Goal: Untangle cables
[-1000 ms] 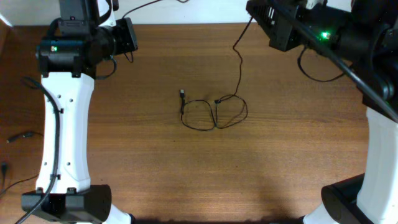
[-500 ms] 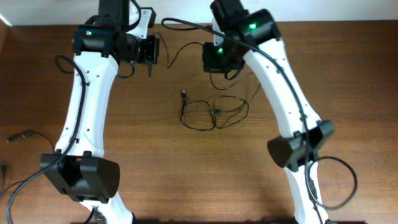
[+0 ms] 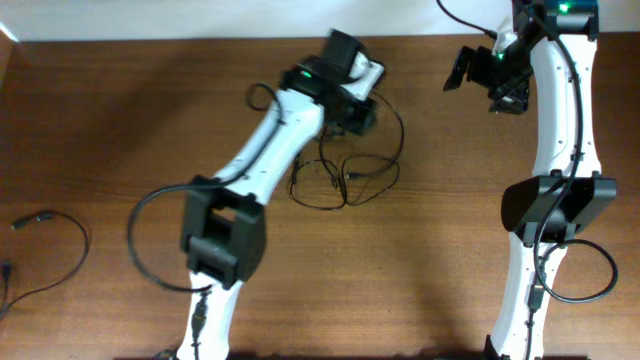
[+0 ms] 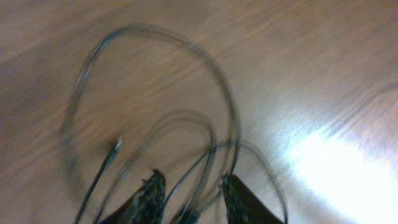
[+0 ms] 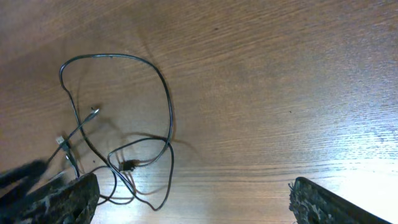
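Left arm stretched right across the middle of the worktop, and its left gripper hangs over the far edge of the cables. The cables sit at the centre of the worktop, thin black cords lying in loose overlapping loops, with one bigger loop swinging out to the right. From the left wrist view, a blurred one, the left gripper is low over the tangle. Its fingers are set to a narrow gap, and a couple of strands of the cables run up between them. The gap is far wider than any strand, so nothing is pinched. A small plug tip lies just left of those fingers, pointing up and to the right. Over on the other side, the right arm stands by the far right corner, with the right gripper well apart from the tangle. Its own camera shows the right gripper spread wide, holding nothing but air above bare wood. The cables are off to its left, with a silver plug and a small black plug showing among the loops. At the worktop's left edge lies a stray cord, curled on its own.
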